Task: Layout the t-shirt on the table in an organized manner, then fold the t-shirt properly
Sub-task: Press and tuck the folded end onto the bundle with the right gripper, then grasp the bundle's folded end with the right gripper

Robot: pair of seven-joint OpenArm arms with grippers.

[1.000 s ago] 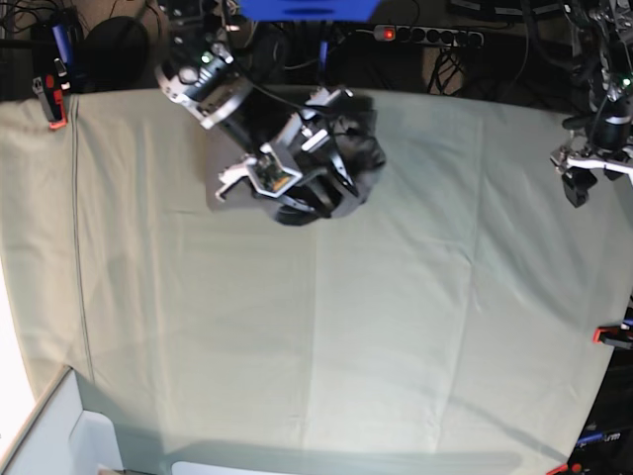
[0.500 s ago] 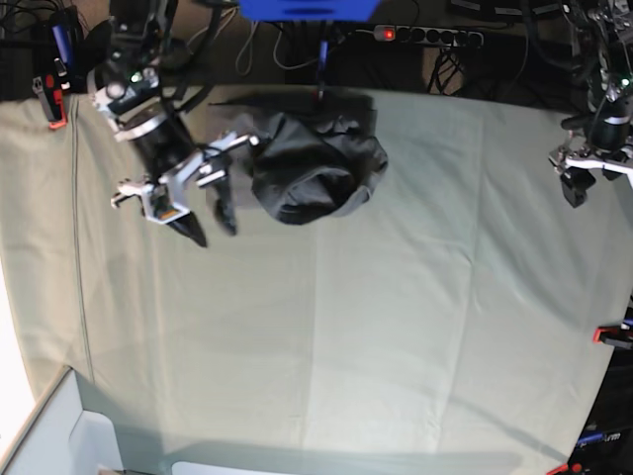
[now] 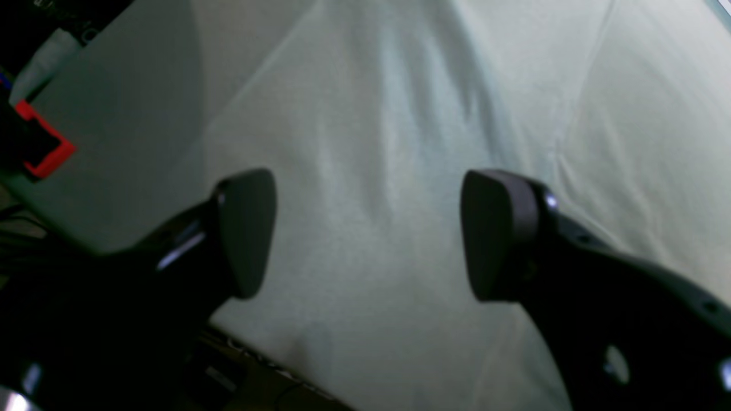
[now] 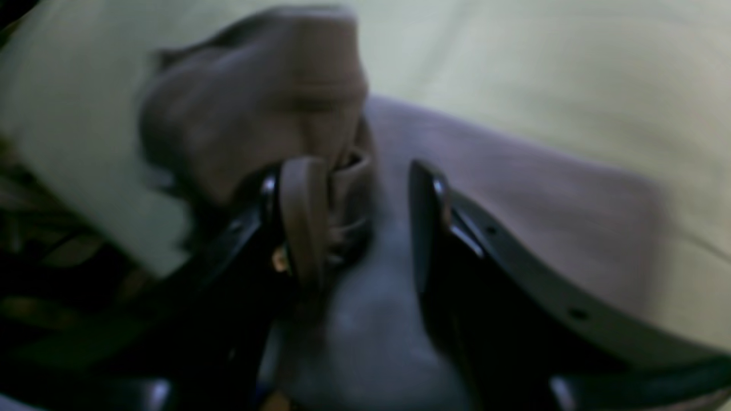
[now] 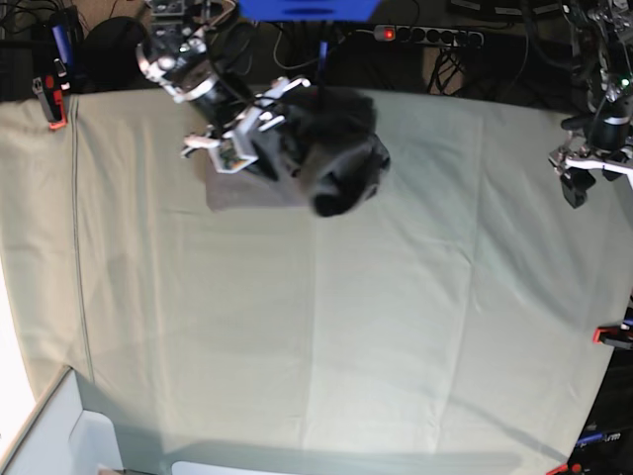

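Observation:
The grey t-shirt lies bunched at the far middle of the table, with a flatter flap spread to its left. My right gripper is moving above the shirt's left part. In the right wrist view the right gripper stands open with a ridge of t-shirt cloth between its fingers. My left gripper hangs at the table's right edge, far from the shirt. The left gripper is open and empty over the green table cloth.
Red clamps hold the cloth at the left and right edges, and one clamp shows in the left wrist view. A power strip and cables lie behind the far edge. A white box sits at the near left corner.
My right arm swung out left of the shirt, then came back over its left part. The shirt now shows a flat flap on its left. The left arm has not moved.

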